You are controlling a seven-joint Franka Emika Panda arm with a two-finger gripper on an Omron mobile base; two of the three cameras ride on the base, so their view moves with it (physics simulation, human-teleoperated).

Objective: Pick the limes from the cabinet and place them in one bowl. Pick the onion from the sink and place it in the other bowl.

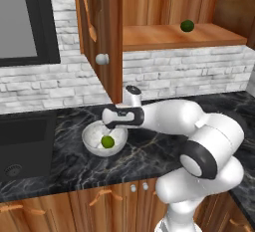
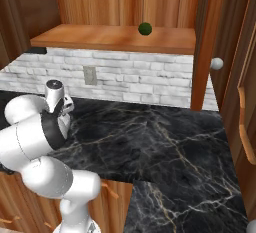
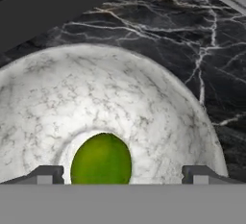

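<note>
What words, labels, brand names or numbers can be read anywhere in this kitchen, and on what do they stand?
None: no writing shows anywhere.
The marbled grey-white bowl holding the bright green lime, the darker green lime on the reddish-brown wooden cabinet shelf, and the grey wall outlet all carry no writing.

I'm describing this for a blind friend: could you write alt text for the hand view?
A bright green lime lies at the bottom of a marbled grey-white bowl, seen from just above between the open gripper tips. Black veined counter lies beyond the bowl.
</note>
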